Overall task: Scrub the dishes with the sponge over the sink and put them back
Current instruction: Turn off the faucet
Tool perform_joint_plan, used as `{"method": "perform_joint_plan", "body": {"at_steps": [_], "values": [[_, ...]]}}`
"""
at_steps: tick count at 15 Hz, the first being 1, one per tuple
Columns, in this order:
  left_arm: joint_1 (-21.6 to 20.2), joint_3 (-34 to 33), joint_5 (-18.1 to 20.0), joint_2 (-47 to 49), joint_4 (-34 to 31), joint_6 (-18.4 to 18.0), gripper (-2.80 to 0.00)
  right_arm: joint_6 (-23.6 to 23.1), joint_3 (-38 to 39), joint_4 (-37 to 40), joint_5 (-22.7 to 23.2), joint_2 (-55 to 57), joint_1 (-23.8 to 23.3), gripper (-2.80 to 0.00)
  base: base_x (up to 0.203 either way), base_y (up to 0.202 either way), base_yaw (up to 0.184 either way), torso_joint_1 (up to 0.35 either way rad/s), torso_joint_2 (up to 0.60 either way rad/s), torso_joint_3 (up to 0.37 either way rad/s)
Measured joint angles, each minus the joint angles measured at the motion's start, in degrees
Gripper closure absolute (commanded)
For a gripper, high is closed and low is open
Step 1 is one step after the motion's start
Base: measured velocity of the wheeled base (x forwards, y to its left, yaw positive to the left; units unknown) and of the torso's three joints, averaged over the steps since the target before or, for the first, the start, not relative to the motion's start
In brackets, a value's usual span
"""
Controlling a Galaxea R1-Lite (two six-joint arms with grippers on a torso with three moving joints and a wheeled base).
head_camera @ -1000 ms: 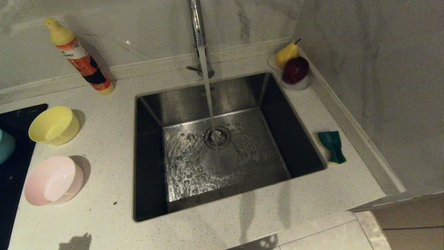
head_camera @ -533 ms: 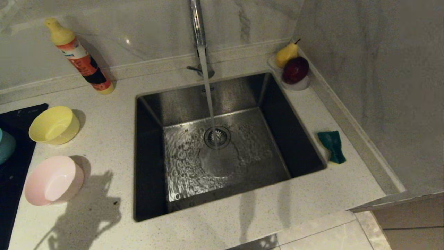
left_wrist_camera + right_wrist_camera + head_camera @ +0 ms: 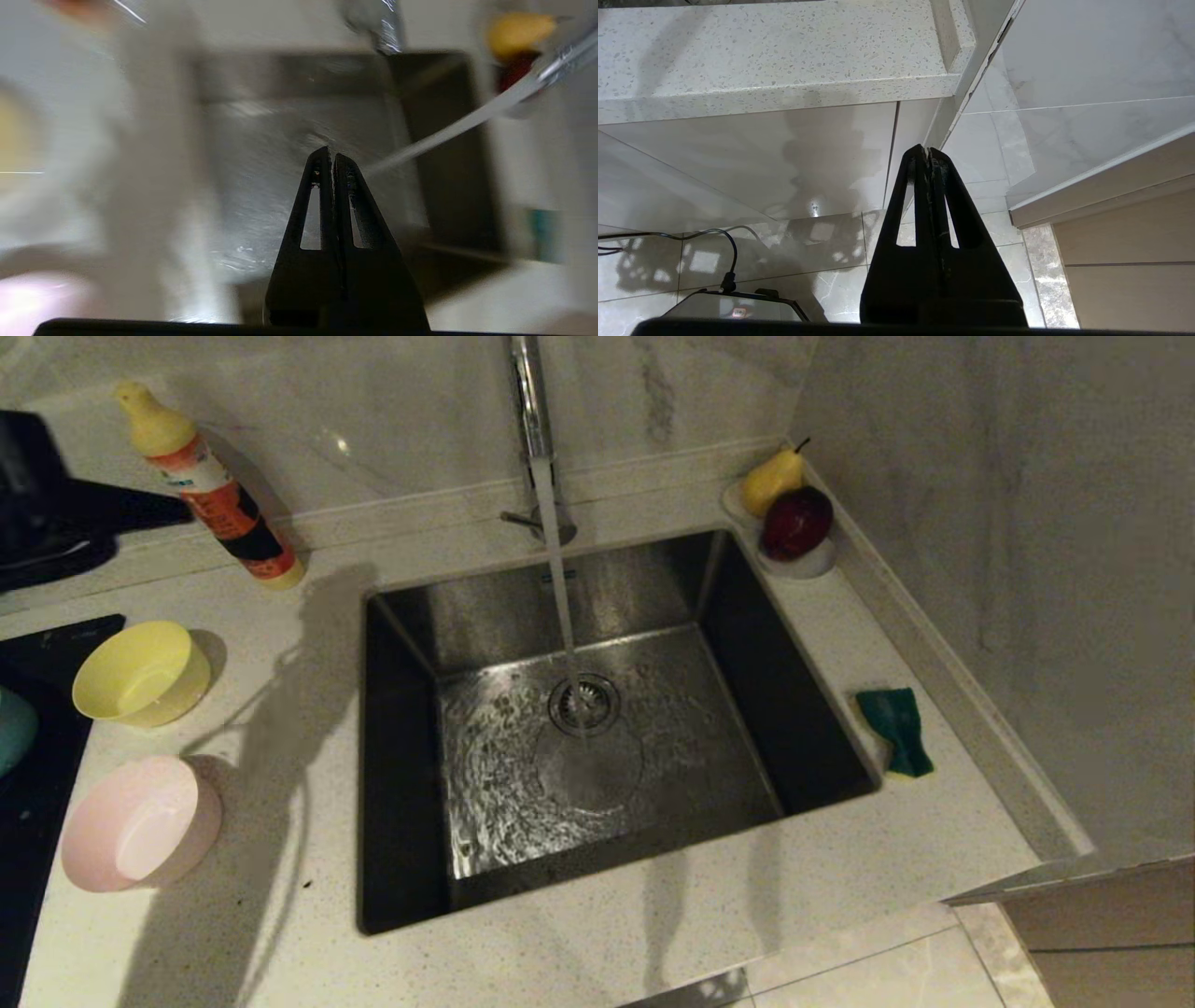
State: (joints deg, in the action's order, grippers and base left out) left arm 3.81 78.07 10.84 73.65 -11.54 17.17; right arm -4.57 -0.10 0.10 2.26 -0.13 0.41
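Green-faced and yellow-backed, the sponge [image 3: 895,729] lay on the counter [image 3: 653,933] just beside the right rim of the sink [image 3: 597,728], its long axis running roughly along that rim, away from the robot. The yellow bowl [image 3: 140,672], pink bowl [image 3: 140,821] and blue bowl [image 3: 14,728] stood left of the sink, the blue one on a dark cooktop [image 3: 37,803]. The left gripper [image 3: 331,156], jaws pressed together and empty, was raised at the far left, so the bowls lay nearer it; the sponge lay across the basin on the right arm's side. The right gripper [image 3: 928,151], also closed and empty, hung above counter level, visible only in its own wrist view. Both the head view and the left wrist view showed the left fingertips; the head view alone showed the sponge's orientation. Water ran from the tap [image 3: 527,401].
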Motion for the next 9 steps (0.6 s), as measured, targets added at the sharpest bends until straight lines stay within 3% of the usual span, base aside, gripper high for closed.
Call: {"method": "perform_joint_plan", "body": {"at_steps": [3, 4, 9], "values": [[2.5, 8.8, 9.5, 11.5, -1.7, 11.4, 0.00, 0.0, 0.0, 0.0, 0.0, 0.0, 0.0, 0.00, 0.000, 0.000, 0.000, 0.000, 0.00, 0.000], [3.0, 10.0, 11.8, 14.0, -1.6, 13.5, 0.00, 0.1, 0.0, 0.0, 0.0, 0.0, 0.0, 0.00, 0.000, 0.000, 0.000, 0.000, 0.00, 0.000], [5.9, 12.9, 13.4, 23.4, 1.0, 16.0, 0.00, 0.0, 0.0, 0.0, 0.0, 0.0, 0.0, 0.00, 0.000, 0.000, 0.000, 0.000, 0.00, 0.000]]}}
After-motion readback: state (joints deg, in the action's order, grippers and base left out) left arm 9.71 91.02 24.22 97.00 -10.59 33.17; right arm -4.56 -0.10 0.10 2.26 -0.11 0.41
